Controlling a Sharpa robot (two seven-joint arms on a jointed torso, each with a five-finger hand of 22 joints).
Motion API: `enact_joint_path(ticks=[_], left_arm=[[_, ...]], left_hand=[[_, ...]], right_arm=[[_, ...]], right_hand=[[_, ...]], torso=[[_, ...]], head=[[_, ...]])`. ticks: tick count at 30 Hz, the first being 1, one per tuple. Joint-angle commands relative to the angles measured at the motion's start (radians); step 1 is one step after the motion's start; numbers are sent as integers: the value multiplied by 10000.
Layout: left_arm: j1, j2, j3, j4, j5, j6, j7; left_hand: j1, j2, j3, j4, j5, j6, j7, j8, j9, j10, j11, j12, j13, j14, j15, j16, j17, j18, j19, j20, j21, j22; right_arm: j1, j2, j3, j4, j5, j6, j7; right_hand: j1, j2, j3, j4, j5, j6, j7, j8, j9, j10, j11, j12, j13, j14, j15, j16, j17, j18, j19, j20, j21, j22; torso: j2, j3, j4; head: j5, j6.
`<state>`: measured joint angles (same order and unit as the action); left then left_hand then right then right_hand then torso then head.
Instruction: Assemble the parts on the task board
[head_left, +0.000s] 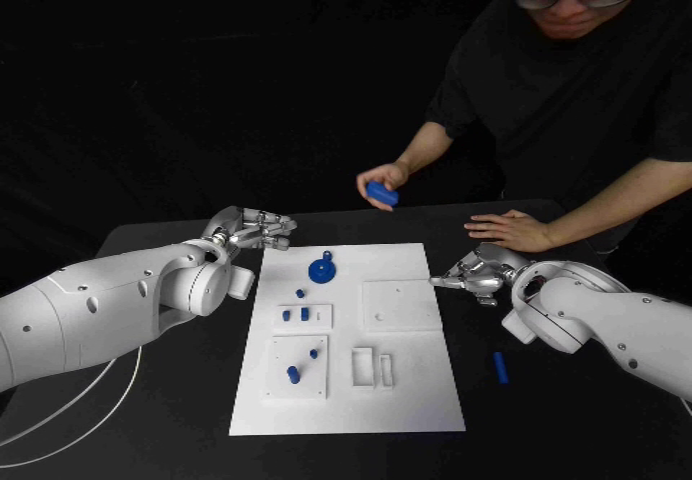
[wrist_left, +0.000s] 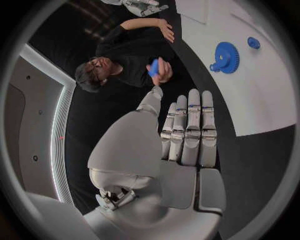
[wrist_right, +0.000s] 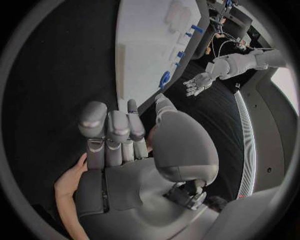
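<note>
The white task board (head_left: 411, 400) lies in the middle of the table. A blue gear (head_left: 323, 267) (wrist_left: 226, 56) lies near its far edge, and several small blue parts (head_left: 293, 374) stand in the white blocks on its left half. My left hand (head_left: 257, 228) (wrist_left: 187, 135) hovers off the board's far left corner, fingers stretched out and holding nothing. My right hand (head_left: 476, 272) (wrist_right: 115, 135) is just off the board's right edge, also holding nothing. A person's hand holds a blue part (head_left: 381, 192) (wrist_left: 154, 67) in the air beyond the table's far edge.
The person's other hand (head_left: 508, 230) rests flat on the table, close behind my right hand. A loose blue piece (head_left: 500, 366) lies on the black table right of the board. Two empty white blocks (head_left: 398, 305) sit on the board's right half.
</note>
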<state>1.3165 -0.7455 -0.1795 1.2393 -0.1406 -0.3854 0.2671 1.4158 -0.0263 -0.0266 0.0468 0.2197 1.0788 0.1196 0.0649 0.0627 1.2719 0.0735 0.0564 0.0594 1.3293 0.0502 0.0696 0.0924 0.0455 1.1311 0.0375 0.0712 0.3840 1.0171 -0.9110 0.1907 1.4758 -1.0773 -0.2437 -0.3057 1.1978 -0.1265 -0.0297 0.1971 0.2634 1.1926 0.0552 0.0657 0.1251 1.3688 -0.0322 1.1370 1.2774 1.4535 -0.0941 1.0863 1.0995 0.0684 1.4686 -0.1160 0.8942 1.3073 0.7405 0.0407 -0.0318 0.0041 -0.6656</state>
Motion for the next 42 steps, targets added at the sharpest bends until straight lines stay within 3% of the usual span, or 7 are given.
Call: enact_joint_path(ticks=[1,8,42], left_arm=[[9,13,7,30,35,41,134],[9,14,7,37,34,45,140],[9,7,6,48,27,107,104]], left_hand=[[88,-5,-82,5,70,-37,19,-23,-1,-13,23,23,8,5,53,-1,15,-89,54,-4,47,-8],[88,-5,-82,5,70,-37,19,-23,-1,-13,23,23,8,5,53,-1,15,-89,54,-4,47,-8],[89,7,-115,-13,74,-67,26,-22,0,-15,26,23,8,1,55,-3,17,-92,69,-4,56,-112]], right_arm=[[-3,12,5,4,32,54,58],[-3,21,5,-13,64,29,90],[-3,7,5,55,91,142,69]], right_hand=[[-6,60,-24,-58,50,-41,-8,-17,7,14,-18,-47,-8,30,-8,0,-8,77,568,3,-26,1065],[-3,88,-20,-86,74,-47,-6,-19,3,9,-18,-48,-16,23,-7,-17,-32,77,567,3,-39,1063],[-42,126,-54,-201,73,-40,-7,-19,-2,-6,-16,-62,-33,23,-8,-22,-43,75,566,3,-51,1064]], torso=[[-3,0,3],[-4,-2,1],[2,3,1]], head=[[3,10],[6,45],[8,-17]])
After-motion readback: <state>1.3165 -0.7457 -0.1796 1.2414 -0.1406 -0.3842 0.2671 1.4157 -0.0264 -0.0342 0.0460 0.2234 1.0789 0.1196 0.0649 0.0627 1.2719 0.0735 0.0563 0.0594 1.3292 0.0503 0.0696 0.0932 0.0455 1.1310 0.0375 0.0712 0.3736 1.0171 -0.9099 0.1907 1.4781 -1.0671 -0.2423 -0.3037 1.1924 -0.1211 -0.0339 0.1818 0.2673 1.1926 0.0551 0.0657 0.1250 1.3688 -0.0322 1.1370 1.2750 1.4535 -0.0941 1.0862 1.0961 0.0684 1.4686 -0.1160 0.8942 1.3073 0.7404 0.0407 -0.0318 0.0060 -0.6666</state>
